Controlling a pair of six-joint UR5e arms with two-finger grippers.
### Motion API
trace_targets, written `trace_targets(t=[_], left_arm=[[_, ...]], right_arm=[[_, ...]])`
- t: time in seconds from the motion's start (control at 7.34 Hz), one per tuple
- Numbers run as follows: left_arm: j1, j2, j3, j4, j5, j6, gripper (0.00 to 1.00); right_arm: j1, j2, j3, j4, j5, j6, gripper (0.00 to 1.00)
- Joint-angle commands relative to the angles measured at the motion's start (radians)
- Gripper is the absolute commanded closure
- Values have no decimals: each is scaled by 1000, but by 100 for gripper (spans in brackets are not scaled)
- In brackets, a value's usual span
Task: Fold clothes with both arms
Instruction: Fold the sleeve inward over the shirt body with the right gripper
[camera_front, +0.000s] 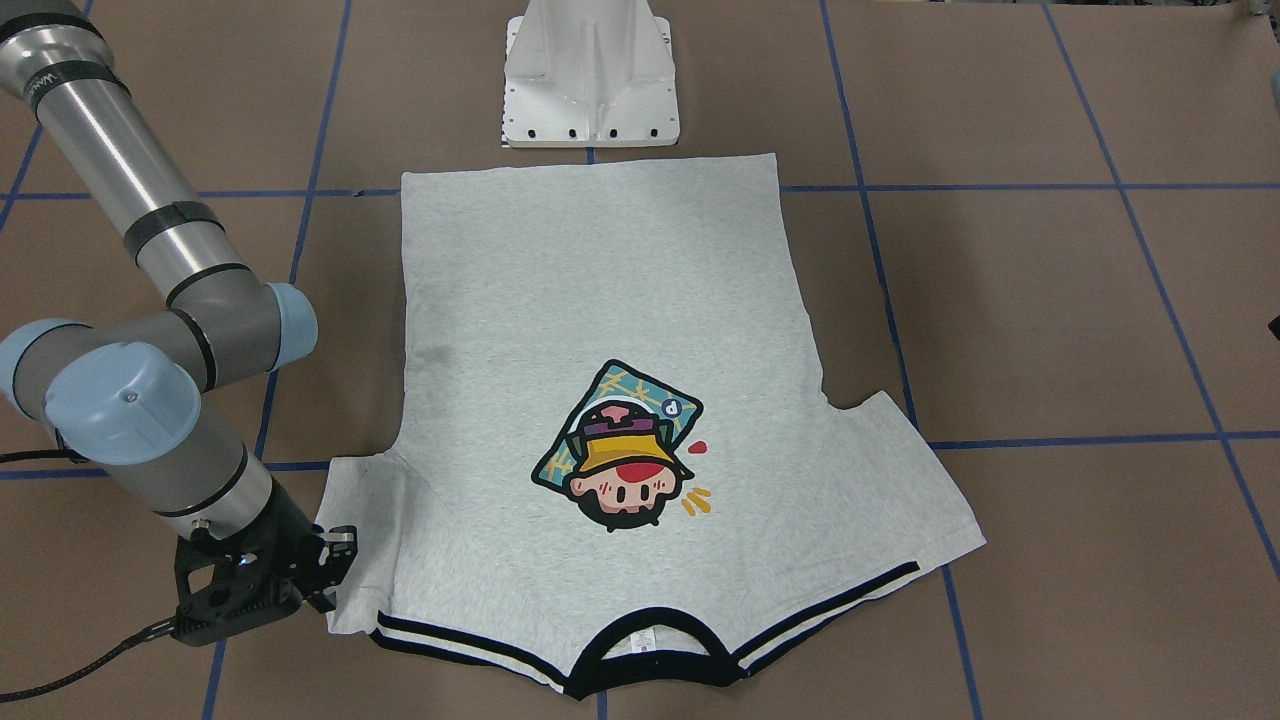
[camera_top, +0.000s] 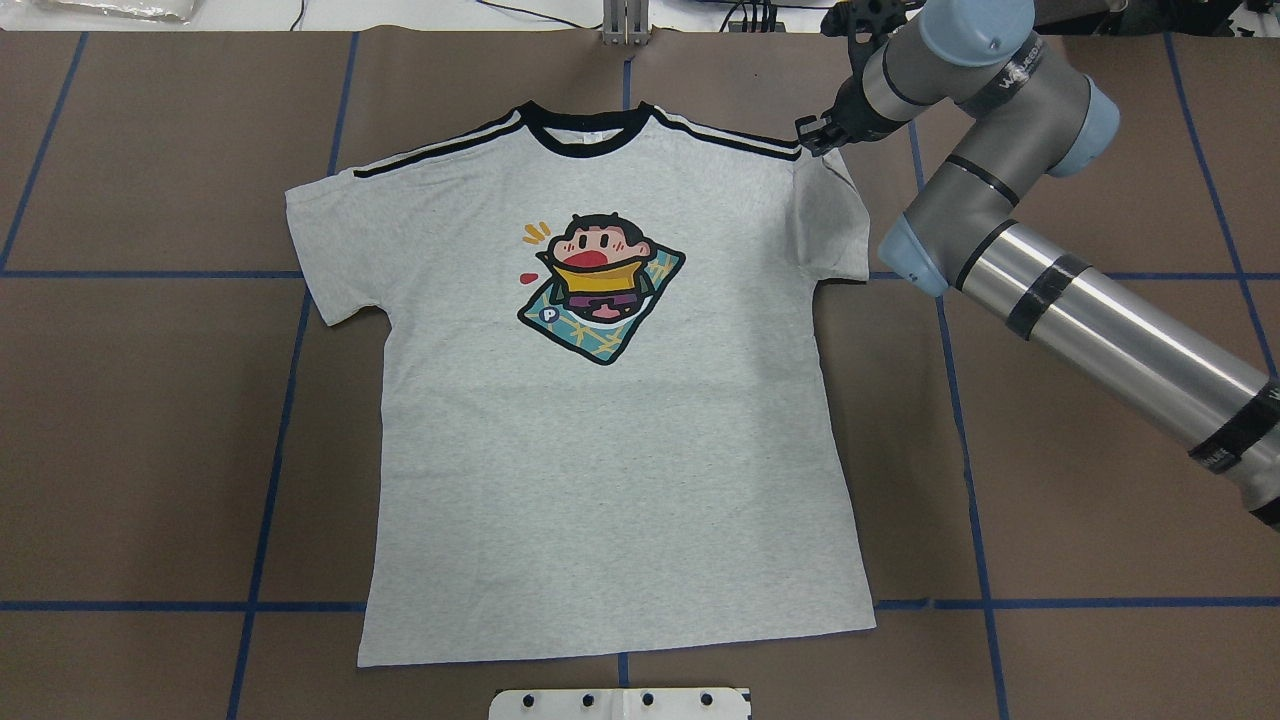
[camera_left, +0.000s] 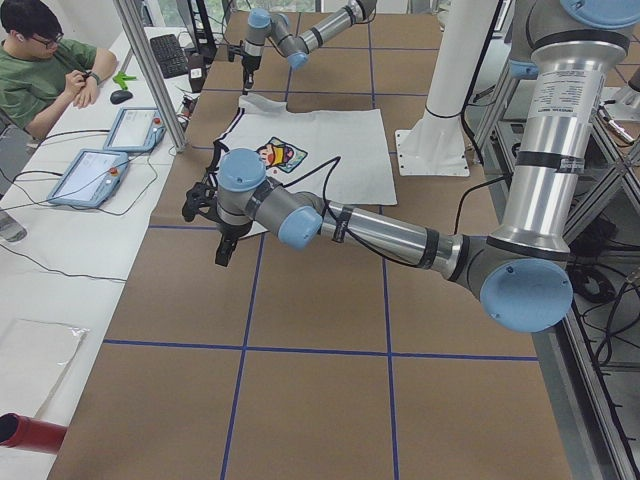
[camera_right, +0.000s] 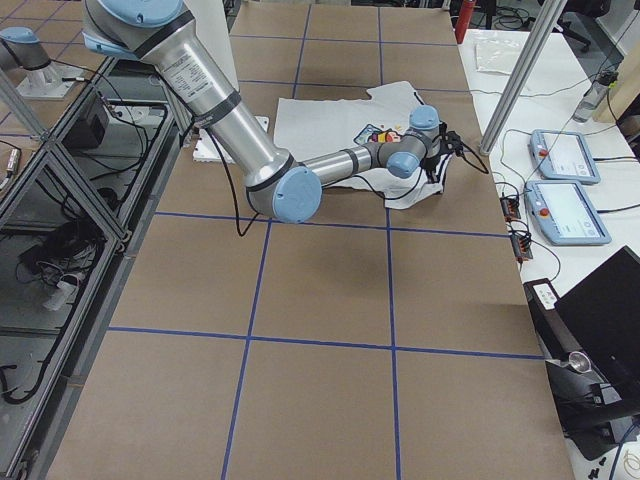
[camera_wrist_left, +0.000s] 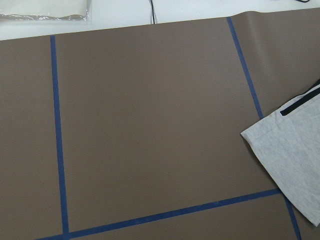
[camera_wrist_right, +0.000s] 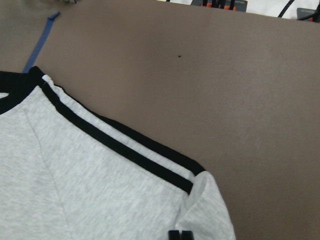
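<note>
1. Grey shirt (camera_top: 600, 450) flat, print up, on brown counter (camera_top: 1080, 560), hem toward pedestal (camera_front: 590, 80).
2. Right jaws clamped on sleeve (camera_wrist_right: 212, 215).
3. Left jaws raised above counter, away from shirt; cannot tell whether apart.
4. Tablets (camera_right: 565, 157) beyond counter edge.

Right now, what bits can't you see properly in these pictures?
Left gripper: shows only in the exterior left view, so open or shut cannot be told; it lies outside the overhead and front-facing views.
T-shirt underside: hidden in every view, since it lies face up.
Neck label writing: too small in the front-facing view.
Person: cut off by the exterior left view's edge.
</note>
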Motion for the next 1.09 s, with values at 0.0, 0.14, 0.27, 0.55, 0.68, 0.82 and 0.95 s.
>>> trace_targets(t=[0.0,0.14,0.27,0.55,0.68,0.82,0.95], left_arm=[[-2,2,-4,0,0,0,7],[-2,2,-4,0,0,0,7],[-2,3,-4,0,0,0,7],[-2,2,-9,0,2,-1,7],[-5,3,-16,0,2,-3,7],[-6,6,-24,2,2,-1,7],[-8,6,-26,3,2,-1,7]], right_arm=[[-60,28,21,-2,-6,181,100],[-70,39,3,-2,-26,197,100],[-71,71,-48,-2,-64,197,100],[-81,216,-221,-2,-130,200,100],[-81,272,-288,-4,-162,201,100],[-91,292,-333,-5,-189,201,100],[-111,324,-382,-5,-215,201,100]])
